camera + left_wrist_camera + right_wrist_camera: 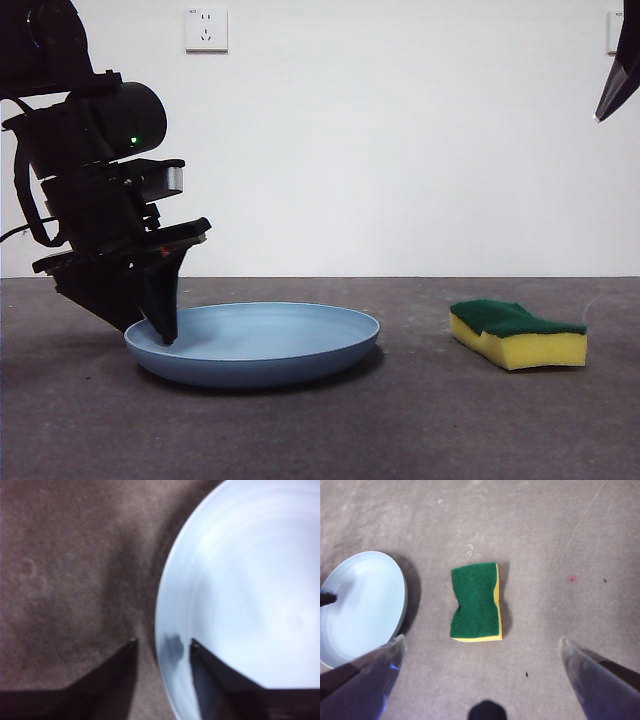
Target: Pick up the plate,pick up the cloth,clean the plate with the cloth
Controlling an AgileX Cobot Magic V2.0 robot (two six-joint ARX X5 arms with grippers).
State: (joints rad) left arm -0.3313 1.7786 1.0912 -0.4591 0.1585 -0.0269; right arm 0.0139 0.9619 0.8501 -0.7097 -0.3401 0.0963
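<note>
Left gripper [165, 325] is down at the plate [270, 345], jaws parted astride its raised rim, one tip inside the dish and one outside over the table [400, 430]; nothing is clamped. The light-blue plate lies flat toward the table's left side. The sponge [518, 335] lies flat toward the right side, green layer up, well apart from the plate. Right gripper [482, 642] hangs high above the sponge, jaws spread wide, holding nothing.

You see the plate [255, 345], wide, shallow, round and light blue with a raised rim, lying flat at lower centre-left of the front view, and the cloth, a wavy-sided yellow sponge topped dark green, flat and well apart at lower right.
</note>
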